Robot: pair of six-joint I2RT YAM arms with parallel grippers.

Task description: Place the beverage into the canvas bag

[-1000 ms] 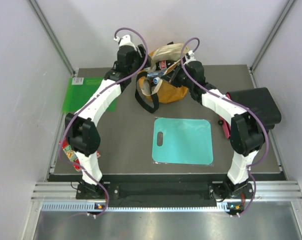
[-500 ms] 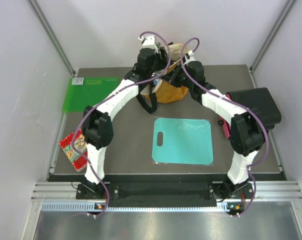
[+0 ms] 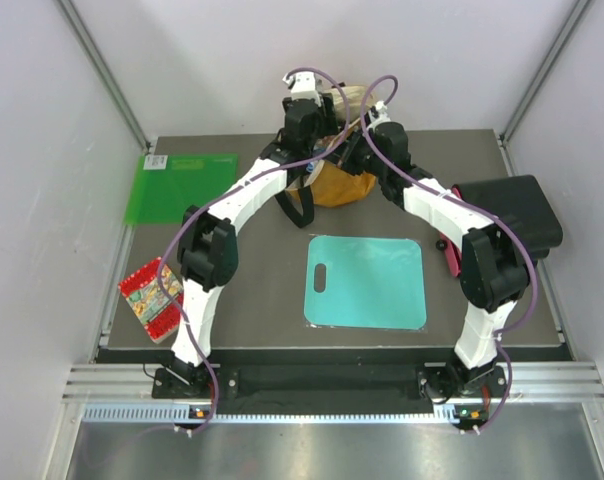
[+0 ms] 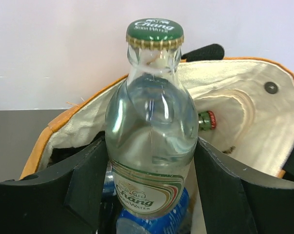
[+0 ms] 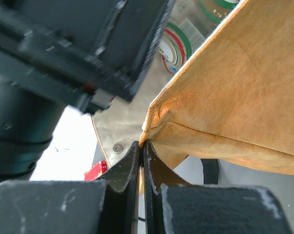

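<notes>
The left pincer (image 4: pixel 152 195) is clamped on a clear glass bottle (image 4: pixel 152 112) with a green cap, holding it upright at the open mouth of the canvas bag (image 4: pixel 234 107). The bag sits at the far middle of the bench (image 3: pixel 252 270). The right pincer (image 5: pixel 141 161) is pressed together on the bag's tan rim, pinching the fabric. A teal cutting board (image 3: pixel 366 282) lies nearer the arm bases.

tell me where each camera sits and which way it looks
top: above and behind the bases, looking down on the table; both arms show.
left wrist: on the left gripper, facing the bottle it holds by the open bag; its fingers show.
right wrist: on the right gripper, facing the bag rim it pinches; fingers show.
shared: all see the bag.
</notes>
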